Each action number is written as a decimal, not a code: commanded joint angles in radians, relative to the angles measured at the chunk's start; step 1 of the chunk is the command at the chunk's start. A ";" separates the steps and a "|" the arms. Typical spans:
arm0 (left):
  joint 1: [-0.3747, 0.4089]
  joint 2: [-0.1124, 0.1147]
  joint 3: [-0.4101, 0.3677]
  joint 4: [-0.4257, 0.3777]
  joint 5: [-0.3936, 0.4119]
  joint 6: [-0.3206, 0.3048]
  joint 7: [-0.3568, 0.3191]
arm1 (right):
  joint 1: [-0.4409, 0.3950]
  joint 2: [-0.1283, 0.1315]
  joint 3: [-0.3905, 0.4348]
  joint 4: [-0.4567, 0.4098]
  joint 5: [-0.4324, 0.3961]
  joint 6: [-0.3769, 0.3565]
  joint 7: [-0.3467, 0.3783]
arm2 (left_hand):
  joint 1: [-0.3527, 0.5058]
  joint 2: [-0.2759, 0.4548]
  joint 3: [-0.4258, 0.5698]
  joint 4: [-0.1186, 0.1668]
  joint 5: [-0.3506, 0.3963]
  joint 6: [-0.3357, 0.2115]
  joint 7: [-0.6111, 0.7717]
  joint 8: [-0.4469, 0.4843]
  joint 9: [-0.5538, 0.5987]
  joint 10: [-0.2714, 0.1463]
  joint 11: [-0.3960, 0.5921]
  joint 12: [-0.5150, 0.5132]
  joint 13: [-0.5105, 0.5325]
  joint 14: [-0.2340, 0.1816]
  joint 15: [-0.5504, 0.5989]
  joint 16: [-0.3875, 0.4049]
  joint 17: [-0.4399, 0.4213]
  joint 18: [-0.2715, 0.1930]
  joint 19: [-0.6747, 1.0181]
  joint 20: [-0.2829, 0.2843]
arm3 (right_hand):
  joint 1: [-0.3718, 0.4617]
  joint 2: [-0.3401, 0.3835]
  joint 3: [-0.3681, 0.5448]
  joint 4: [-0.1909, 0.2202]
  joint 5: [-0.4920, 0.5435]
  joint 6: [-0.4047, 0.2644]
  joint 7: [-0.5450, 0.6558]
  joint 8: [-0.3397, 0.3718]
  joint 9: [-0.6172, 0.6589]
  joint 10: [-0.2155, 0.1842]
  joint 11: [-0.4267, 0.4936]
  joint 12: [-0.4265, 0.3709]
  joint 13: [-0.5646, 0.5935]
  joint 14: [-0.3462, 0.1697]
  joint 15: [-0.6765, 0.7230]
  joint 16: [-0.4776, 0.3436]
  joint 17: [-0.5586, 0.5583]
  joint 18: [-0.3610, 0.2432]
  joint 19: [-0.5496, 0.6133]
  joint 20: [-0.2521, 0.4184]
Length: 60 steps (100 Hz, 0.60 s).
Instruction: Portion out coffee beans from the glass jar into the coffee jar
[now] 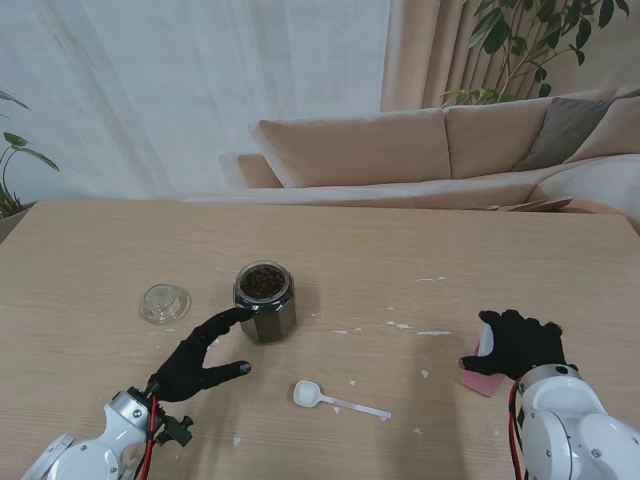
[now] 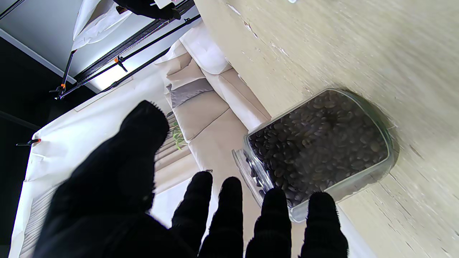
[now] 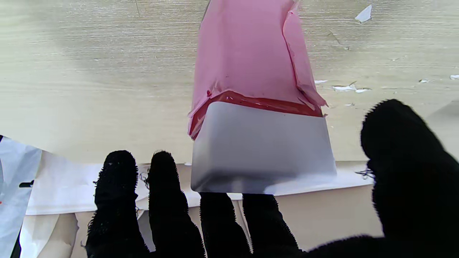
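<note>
The spread, empty left hand (image 1: 198, 358) reaches beside the glass jar of coffee beans (image 1: 265, 301), fingertip (image 1: 243, 314) nearly touching, while the right hand (image 1: 518, 344) curls loosely over a pink pouch (image 1: 482, 378).

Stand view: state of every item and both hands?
glass jar: upright, lid off, full of beans
lid: on table, left of jar
spoon: lying on table, empty
pink container: under right hand
left hand: open beside jar
right hand: grip unclear

Our left hand (image 1: 198, 361) sits at lower left of the stand view, fingers spread and empty, arm rising from the bottom corner. Our right hand (image 1: 518, 345), at lower right, curls its fingers (image 3: 168, 200) loosely, palm down.
</note>
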 commanded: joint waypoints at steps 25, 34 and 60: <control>0.009 -0.006 0.001 -0.009 0.007 0.005 -0.010 | -0.043 -0.008 0.022 -0.086 0.045 -0.012 -0.014 | -0.005 0.037 -0.006 0.026 0.020 -0.031 -0.021 -0.003 0.010 -0.034 -0.004 -0.003 0.005 -0.035 -0.016 0.018 -0.011 -0.024 -0.016 0.024 | 0.043 0.153 -0.087 0.032 -0.091 -0.033 -0.014 0.011 -0.114 -0.061 0.001 -0.008 -0.110 -0.055 -0.058 -0.046 -0.098 -0.030 -0.102 -0.075; 0.009 -0.006 0.001 -0.010 0.009 0.008 -0.009 | -0.047 -0.011 0.012 -0.108 0.055 -0.027 -0.048 | -0.003 0.039 -0.007 0.026 0.020 -0.030 -0.023 -0.003 0.007 -0.034 -0.007 -0.004 0.004 -0.035 -0.017 0.017 -0.013 -0.026 -0.018 0.024 | 0.103 0.224 -0.126 0.050 -0.094 -0.047 0.005 0.030 -0.120 -0.067 0.018 -0.003 -0.115 -0.083 -0.058 -0.040 -0.108 -0.048 -0.115 -0.074; 0.012 -0.007 0.001 -0.015 0.018 0.017 -0.004 | 0.009 -0.018 -0.126 -0.110 0.149 -0.093 -0.193 | -0.013 0.062 -0.021 0.026 0.026 -0.030 -0.028 -0.007 0.021 -0.026 -0.007 -0.013 -0.002 -0.032 -0.022 0.012 -0.022 -0.031 -0.027 0.017 | 0.179 0.283 -0.153 0.086 -0.078 -0.064 -0.006 0.014 -0.120 -0.063 0.001 -0.013 -0.126 -0.107 -0.079 -0.052 -0.125 -0.059 -0.167 -0.094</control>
